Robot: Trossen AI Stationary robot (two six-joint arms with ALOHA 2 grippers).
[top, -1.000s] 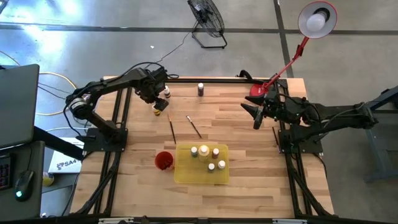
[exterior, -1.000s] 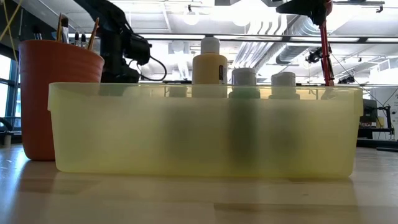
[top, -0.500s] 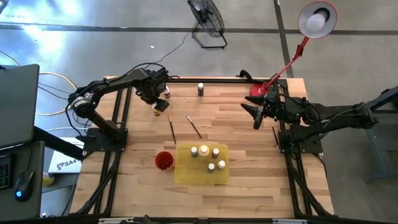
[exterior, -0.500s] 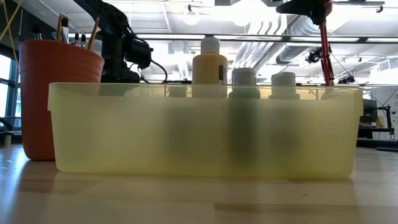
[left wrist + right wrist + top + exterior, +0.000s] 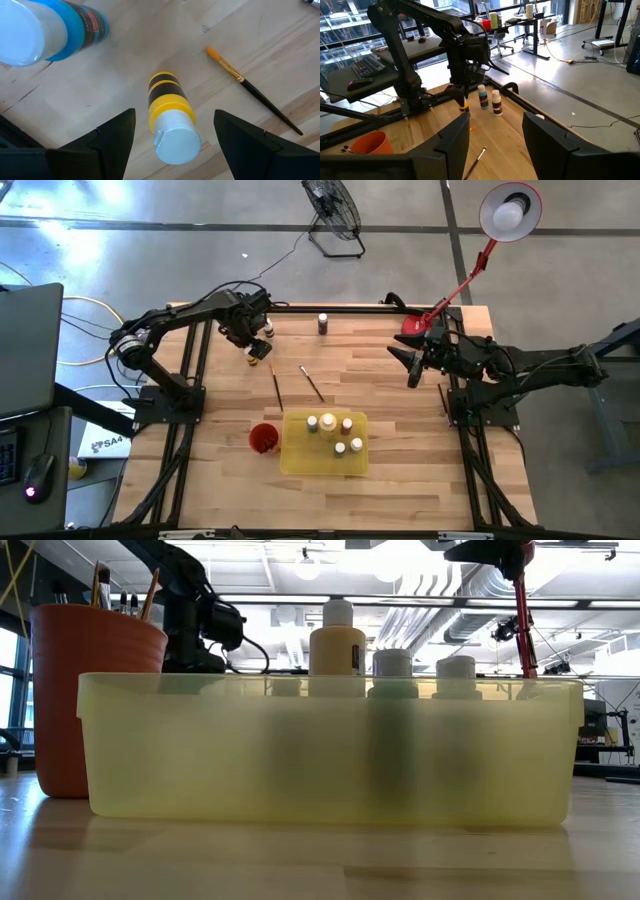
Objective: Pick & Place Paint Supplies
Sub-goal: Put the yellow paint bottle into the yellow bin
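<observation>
A: Left end effector [image 5: 172,131] is over the far-left corner of the surface [image 5: 400,400], fingers spread wide either side of the yellow-banded bottle [image 5: 170,117], which stands upright between them; nothing gripped yet.

B: Changed in the last second? It has hardly moved; now it hangs there lined up, so I'd call this the pause before the drop and squeeze.

A: Agreed; the blue bottle [image 5: 47,30] stands just beside it, and a white-capped bottle [image 5: 496,101] next to that in the right wrist view; a careless descent could knock one over.

B: Right end effector [image 5: 412,364] waits near the right edge, fingers partly apart, holding nothing; it hasn't budged.

A: Progress check: the yellow tray [image 5: 295,455] near the front already carries five bottles; the red cup [image 5: 263,438] beside it has brushes sticking out.

B: Left out: a dark bottle [image 5: 322,323] at the far edge, and two paintbrushes [image 5: 276,388] lying loose mid-surface; so several picks remain, by my reckoning.
</observation>
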